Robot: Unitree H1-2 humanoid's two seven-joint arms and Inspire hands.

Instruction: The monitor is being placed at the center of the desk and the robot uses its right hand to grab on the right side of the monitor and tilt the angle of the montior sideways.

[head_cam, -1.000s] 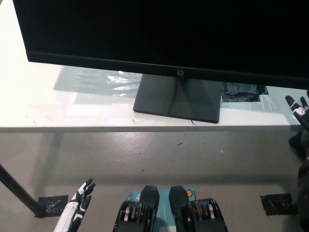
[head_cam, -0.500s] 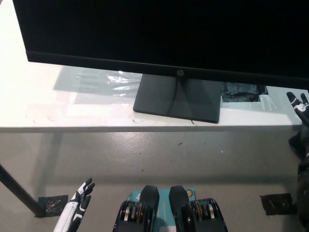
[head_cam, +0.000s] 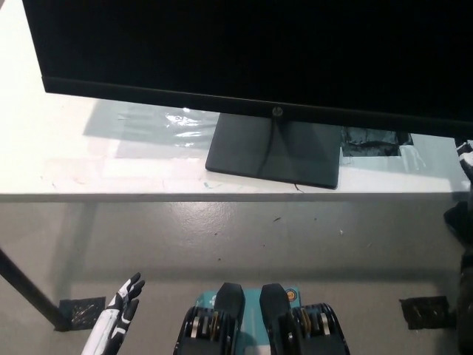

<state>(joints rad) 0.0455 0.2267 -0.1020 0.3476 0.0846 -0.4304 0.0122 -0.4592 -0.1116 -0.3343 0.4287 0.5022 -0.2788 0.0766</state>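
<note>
The monitor (head_cam: 251, 55) stands on the white desk (head_cam: 44, 159), its dark screen filling the upper part of the view, and its flat black base (head_cam: 272, 150) rests near the desk's front edge. My right hand (head_cam: 465, 157) is at the far right border, just below the monitor's lower right corner; only a small part shows, so I cannot tell its grip. My left hand (head_cam: 124, 296) hangs low at the left, fingers loose and holding nothing.
</note>
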